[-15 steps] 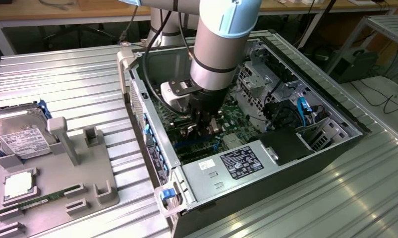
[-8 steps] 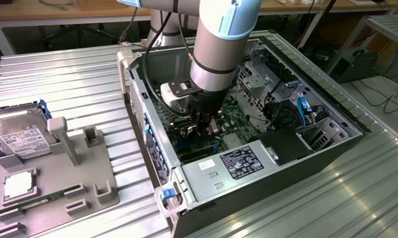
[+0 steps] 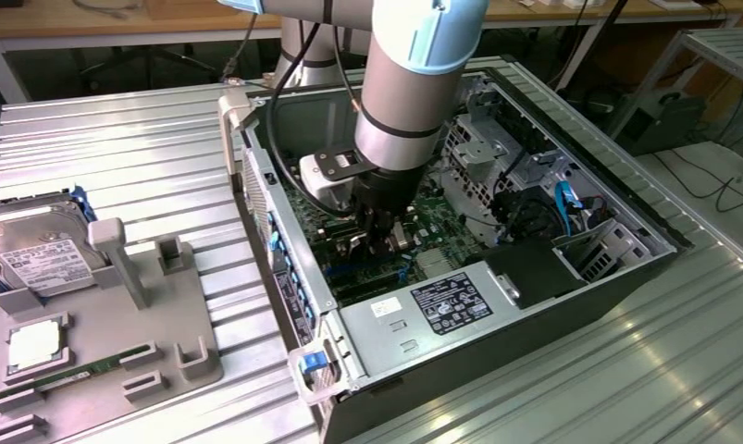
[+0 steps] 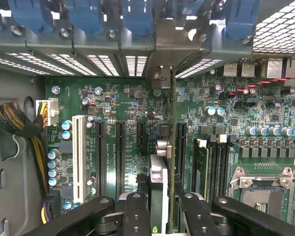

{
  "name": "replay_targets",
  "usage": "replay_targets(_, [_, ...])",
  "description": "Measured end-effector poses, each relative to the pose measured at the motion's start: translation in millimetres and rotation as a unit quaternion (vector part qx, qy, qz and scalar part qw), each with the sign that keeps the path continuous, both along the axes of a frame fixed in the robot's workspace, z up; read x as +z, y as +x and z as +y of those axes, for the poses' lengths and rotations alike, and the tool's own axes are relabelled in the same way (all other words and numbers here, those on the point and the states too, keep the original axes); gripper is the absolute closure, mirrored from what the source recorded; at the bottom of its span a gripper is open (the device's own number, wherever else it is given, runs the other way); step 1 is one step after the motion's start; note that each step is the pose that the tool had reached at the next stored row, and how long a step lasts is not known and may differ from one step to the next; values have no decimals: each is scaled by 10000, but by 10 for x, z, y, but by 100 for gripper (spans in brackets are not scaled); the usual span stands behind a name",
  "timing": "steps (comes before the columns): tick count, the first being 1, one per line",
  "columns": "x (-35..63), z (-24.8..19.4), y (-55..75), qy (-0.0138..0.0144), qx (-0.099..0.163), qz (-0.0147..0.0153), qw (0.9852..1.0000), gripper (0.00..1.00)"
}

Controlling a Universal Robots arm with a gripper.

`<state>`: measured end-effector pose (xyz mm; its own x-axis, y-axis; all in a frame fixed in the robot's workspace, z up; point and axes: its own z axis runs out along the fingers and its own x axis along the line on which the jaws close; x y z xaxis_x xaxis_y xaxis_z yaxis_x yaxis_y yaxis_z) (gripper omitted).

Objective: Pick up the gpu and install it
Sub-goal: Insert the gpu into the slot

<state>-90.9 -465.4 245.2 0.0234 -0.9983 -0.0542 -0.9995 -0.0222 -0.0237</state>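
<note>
I had the end effector (image 3: 384,242) down inside the open computer case (image 3: 618,199), clenched on the gpu (image 4: 171,162), which I held edge-on and upright over the motherboard (image 4: 118,105). In the wrist view the card ran straight along one of the black expansion slots (image 4: 181,145), its bracket end reaching toward the rear slot openings (image 4: 163,46), so I judged it was held that way to line up with the slot. Whether it was fully seated I could not tell. On the desk (image 3: 137,139) beside the case, a grey fixture tray (image 3: 161,324) kept the hard drive (image 3: 38,259) and memory stick (image 3: 68,375). Their labels and the white one on the power supply (image 3: 445,301) were unreadable.
</note>
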Motion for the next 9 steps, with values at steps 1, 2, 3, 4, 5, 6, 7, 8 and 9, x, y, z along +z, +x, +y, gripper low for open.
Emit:
replay_targets(1, [0,0,0,0,0,0,10000,72])
replay_targets(2, [0,0,0,0,0,0,10000,72])
replay_targets(3, [0,0,0,0,0,0,10000,72])
replay_targets(4, [0,0,0,0,0,0,10000,72])
replay_targets(5, [0,0,0,0,0,0,10000,72])
replay_targets(6, [0,0,0,0,0,0,10000,72])
replay_targets(7, [0,0,0,0,0,0,10000,72])
replay_targets(8, [-4,-1,-6,0,1,0,10000,72])
replay_targets(9, [-10,0,-13,1,0,0,10000,72])
